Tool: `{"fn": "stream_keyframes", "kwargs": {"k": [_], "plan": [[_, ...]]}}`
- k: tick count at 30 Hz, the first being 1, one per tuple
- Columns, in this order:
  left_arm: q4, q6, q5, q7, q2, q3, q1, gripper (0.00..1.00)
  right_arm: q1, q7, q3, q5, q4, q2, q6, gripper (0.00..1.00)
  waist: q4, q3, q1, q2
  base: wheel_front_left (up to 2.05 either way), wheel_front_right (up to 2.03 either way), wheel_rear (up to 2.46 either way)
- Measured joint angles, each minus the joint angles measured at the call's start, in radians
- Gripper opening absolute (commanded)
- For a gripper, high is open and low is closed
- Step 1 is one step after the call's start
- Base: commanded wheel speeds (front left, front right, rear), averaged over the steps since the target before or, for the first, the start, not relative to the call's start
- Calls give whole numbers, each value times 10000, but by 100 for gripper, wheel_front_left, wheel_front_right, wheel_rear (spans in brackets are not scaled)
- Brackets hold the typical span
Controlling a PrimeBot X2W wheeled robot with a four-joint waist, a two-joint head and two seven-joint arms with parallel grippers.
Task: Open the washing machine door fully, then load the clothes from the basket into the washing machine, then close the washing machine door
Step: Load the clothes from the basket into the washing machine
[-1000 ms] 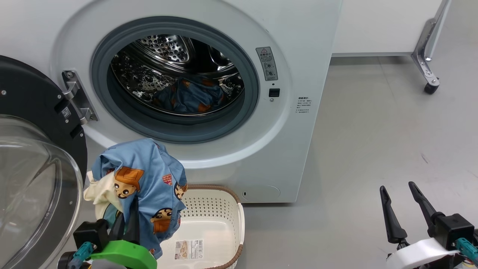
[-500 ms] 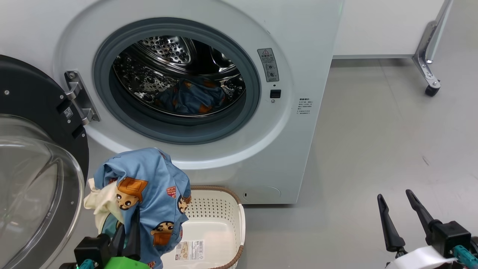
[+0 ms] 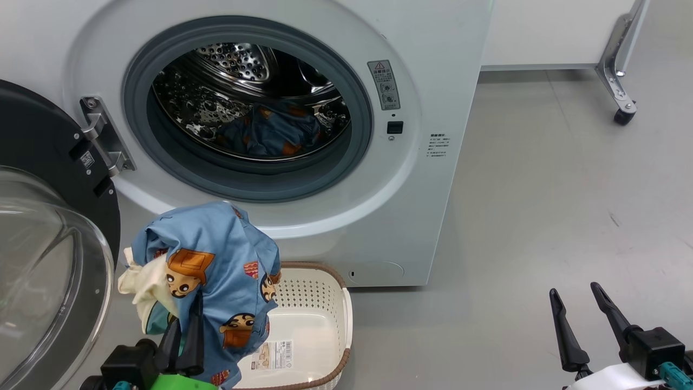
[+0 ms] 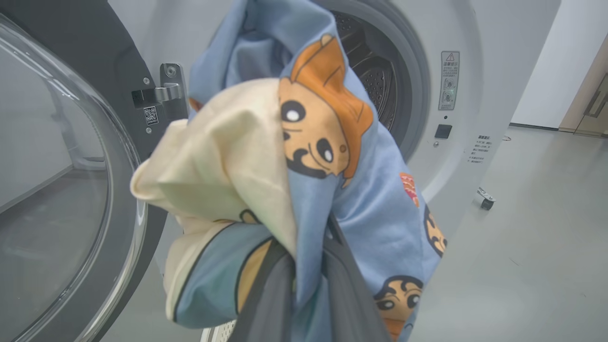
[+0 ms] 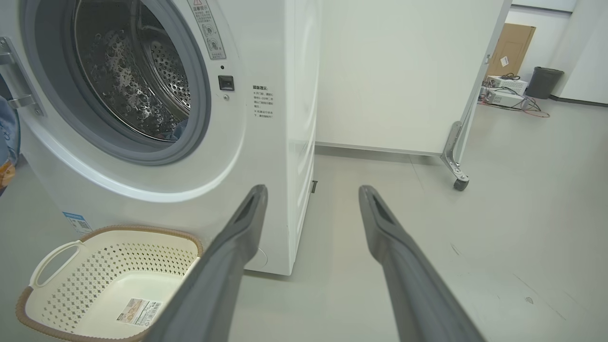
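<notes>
Clothes hang clamped in left pincer.

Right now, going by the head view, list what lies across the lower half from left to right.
washing machine door → clothes → basket → right gripper
</notes>
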Motion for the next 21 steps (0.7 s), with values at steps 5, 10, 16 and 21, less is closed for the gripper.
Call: {"fn": "stream_keyframes", "kwargs": {"k": [5, 10, 16, 21], "plan": [[-221, 52, 10, 0, 0, 6, 123, 0, 0, 0, -4, 0, 0, 44, 0, 100, -38, 64, 0, 0, 0, 0, 0], [-370, 86, 75, 0, 35, 6, 239, 0, -10, 0, 146, 0, -4, 117, 0, 100, -149, 116, 0, 0, 0, 0, 0], [-418, 161, 127, 2, 102, 59, 237, 0, -54, 0, 355, 0, -10, 309, 0, 100, -357, 187, 0, 0, 0, 0, 0], [-493, 244, 127, 73, 127, 203, 219, 0, -61, 0, 449, 0, -35, 410, 0, 100, -659, 320, 0, 0, 0, 0, 0]]}}
